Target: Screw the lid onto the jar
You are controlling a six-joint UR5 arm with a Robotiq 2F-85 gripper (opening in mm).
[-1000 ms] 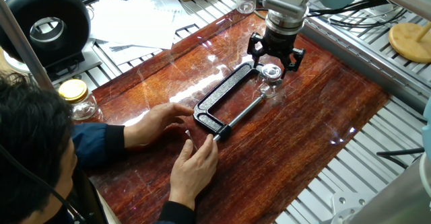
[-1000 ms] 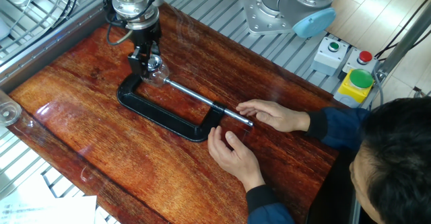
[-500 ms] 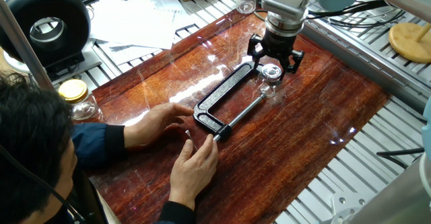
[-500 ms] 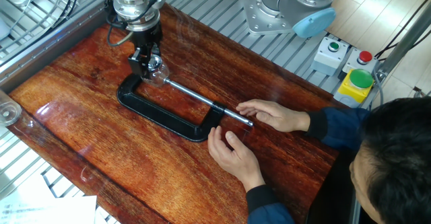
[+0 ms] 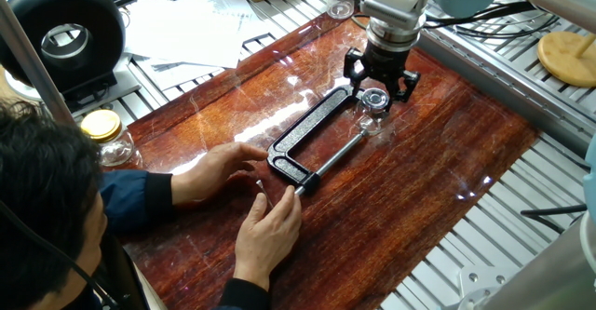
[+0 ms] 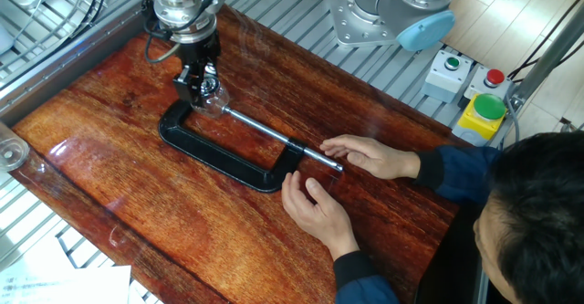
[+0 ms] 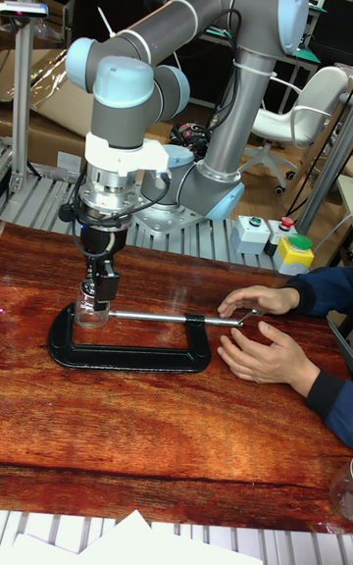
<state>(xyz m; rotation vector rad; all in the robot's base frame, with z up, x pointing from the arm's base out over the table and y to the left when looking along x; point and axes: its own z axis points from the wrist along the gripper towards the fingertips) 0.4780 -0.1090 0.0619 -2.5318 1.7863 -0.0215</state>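
Nearest the camera in one fixed view sits a person, dark hair at the lower left edge, both hands on the wooden table (image 5: 438,152); the left hand (image 5: 216,168) rests flat beside the screw end of the black C-clamp (image 5: 312,135), the right hand (image 5: 268,231) pinches at the tip of the clamp's handle; the other fixed view shows those same hands at either side of the handle end. The C-clamp lies flat on the boards, its long threaded rod (image 7: 162,318) running toward me and pressing against the side of the jar (image 7: 91,307), which stands upright in the clamp's mouth, pinned between rod and frame. On top of the jar sits the lid (image 5: 375,98), silvery and round; my claw (image 5: 380,79) hangs straight down over it with its black fingers (image 6: 187,81) on either side of the lid (whether they actually press on it I cannot tell; the tall fixed view hides the contact behind my own wrist). Off to the side, near the table's edge on the boards, a glass jar with a yellow lid (image 5: 104,134) stands well apart from the work; farther still, a loose yellow disc (image 5: 565,57) lies on the rails behind my arm.
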